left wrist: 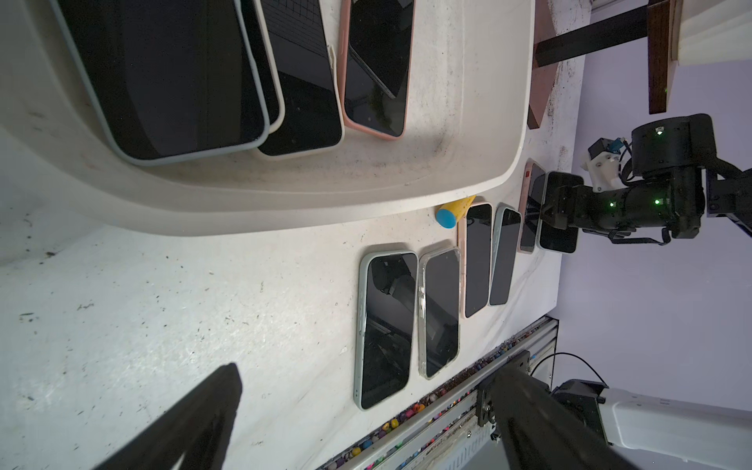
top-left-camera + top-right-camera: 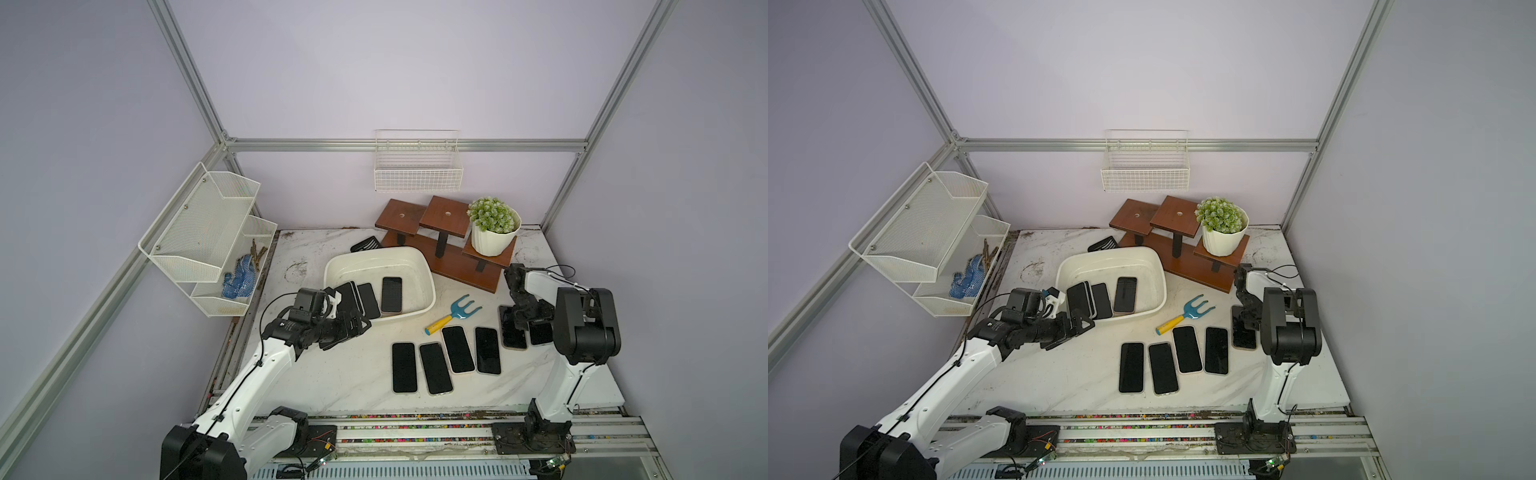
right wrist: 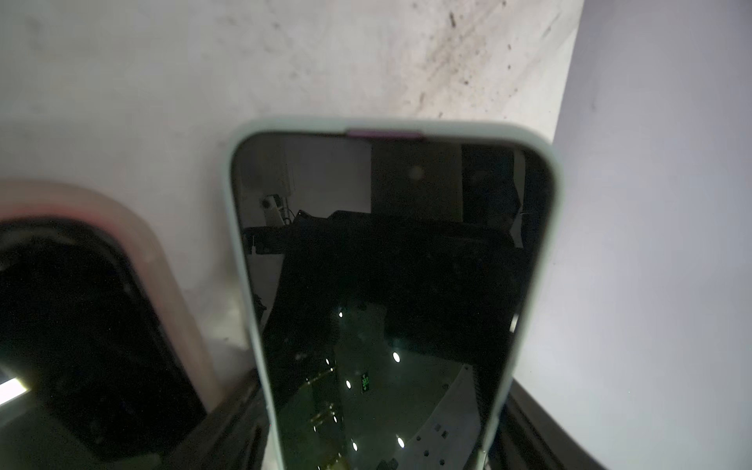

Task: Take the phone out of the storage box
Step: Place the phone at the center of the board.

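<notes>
Wide-open left gripper (image 2: 351, 332) near-left of shallow white plastic storage box (image 2: 430, 286); cased black phones (image 2: 391, 294) likely slick, stiff: pinch long edges.

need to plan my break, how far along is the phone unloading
Done: a row of four phones and a pink-cased phone lie on the table.
In hand: the right gripper looks closed on a green-cased phone beside the pink-cased one.
Left: four more phones are in the storage box, two of them stacked. The left gripper is open at its near rim.
</notes>
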Action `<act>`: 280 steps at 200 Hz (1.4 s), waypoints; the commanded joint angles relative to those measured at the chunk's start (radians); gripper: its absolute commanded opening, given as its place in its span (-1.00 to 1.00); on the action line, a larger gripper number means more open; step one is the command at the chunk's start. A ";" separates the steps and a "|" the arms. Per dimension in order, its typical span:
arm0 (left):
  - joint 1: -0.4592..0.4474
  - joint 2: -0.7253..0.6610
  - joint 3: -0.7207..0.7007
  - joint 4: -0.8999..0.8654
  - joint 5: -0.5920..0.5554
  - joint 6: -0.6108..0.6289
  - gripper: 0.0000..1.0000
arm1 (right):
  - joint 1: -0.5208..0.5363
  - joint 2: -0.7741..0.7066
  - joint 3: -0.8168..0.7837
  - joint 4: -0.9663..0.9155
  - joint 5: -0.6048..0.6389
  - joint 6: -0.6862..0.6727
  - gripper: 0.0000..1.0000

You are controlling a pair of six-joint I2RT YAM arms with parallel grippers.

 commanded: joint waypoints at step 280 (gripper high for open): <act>0.012 -0.041 0.053 -0.050 -0.071 0.006 1.00 | 0.061 -0.212 -0.013 -0.034 -0.326 0.051 0.99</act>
